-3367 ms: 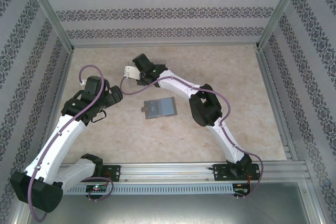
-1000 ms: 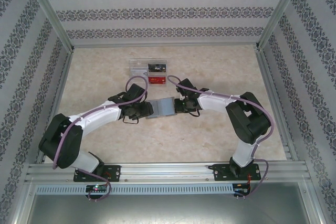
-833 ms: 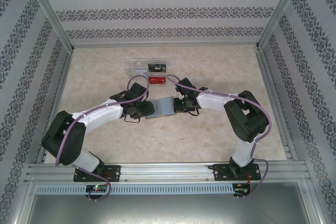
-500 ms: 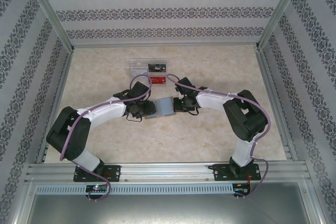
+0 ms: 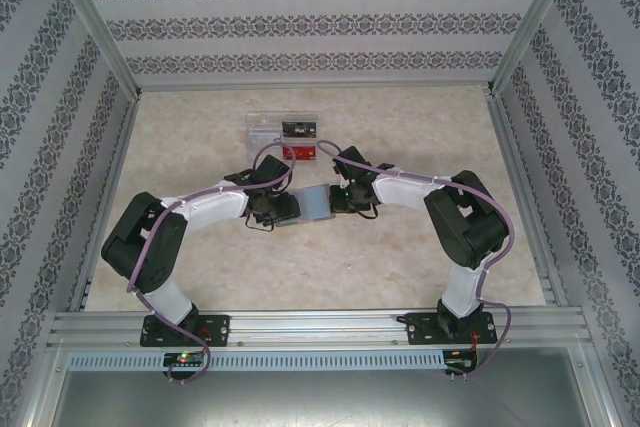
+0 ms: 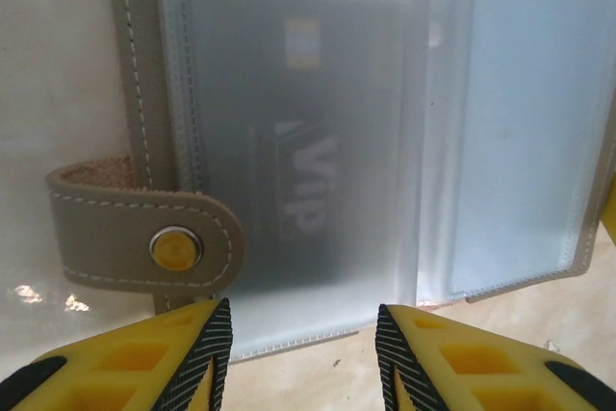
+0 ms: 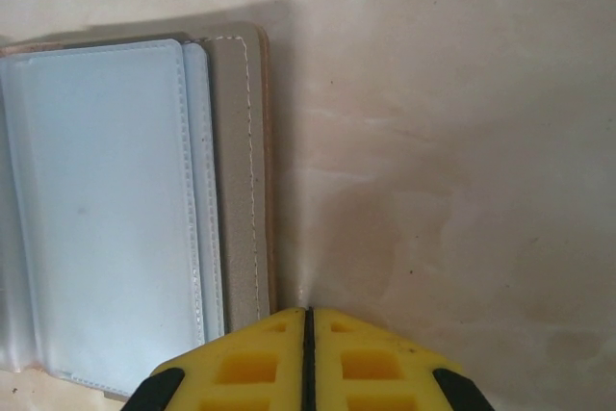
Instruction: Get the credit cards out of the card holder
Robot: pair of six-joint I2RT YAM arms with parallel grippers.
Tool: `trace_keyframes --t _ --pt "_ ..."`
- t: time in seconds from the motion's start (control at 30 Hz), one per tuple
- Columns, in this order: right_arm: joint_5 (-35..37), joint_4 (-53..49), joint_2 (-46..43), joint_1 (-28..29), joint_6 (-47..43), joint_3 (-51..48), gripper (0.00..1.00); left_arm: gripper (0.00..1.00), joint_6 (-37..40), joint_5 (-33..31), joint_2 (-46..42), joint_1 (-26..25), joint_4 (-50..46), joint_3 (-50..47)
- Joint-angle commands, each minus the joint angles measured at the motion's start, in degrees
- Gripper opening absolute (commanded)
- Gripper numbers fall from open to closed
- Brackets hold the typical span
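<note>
Since half a second ago the left arm has folded its elbow further in. The left gripper (image 6: pixel 303 358) stays at the card holder (image 5: pixel 312 204), fingers spread wide before the sleeve that holds a dark VIP card (image 6: pixel 298 170). The right gripper (image 7: pixel 308 334), fingers pressed together on nothing, sits just beside the holder's opposite edge. Behind lies a clear tray (image 5: pixel 262 125) with a red card (image 5: pixel 298 152) and a black card (image 5: pixel 298 129). The holder lies open mid-table, long axis left-right, its snap strap (image 6: pixel 144 238) on the left arm's side.

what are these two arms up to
Both arms are at the open grey-brown bifold card holder. The left gripper is open, lined up on a frosted sleeve holding a grey VIP card. The right gripper is shut at the holder's other edge. A red card and black card lie at the clear plastic tray beyond.
</note>
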Motion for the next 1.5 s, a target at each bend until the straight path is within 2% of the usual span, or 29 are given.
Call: trace_keyframes --t 0.0,0.23,0.5,0.6,0.73,0.83,1.47 --pt "-2.54 1.31 2.15 0.56 0.95 1.15 0.00 0.45 1.13 1.16 1.51 -0.71 -0.86 1.40" --pt "-2.46 1.22 2.04 0.67 1.15 0.97 0.00 0.45 0.92 5.45 0.72 -0.71 4.24 0.73" --pt "-2.54 1.28 1.87 0.76 1.26 1.07 0.00 0.45 1.16 6.94 -0.41 -0.71 5.54 1.66" --pt "-2.50 1.32 1.77 0.85 1.34 1.06 0.00 0.44 1.61 4.39 -1.48 -0.76 2.94 1.89" --pt "-2.37 1.40 1.77 1.11 1.60 0.97 0.00 0.44 1.95 -3.83 -3.68 -0.45 -3.47 1.69" --pt "-2.33 1.53 1.94 1.41 1.71 1.06 0.00 0.43 2.23 -6.09 -3.46 0.21 -6.13 1.41" --pt "-2.12 1.27 2.22 1.71 1.86 1.30 0.00 0.43 3.35 0.90 3.53 0.31 -2.46 3.10"
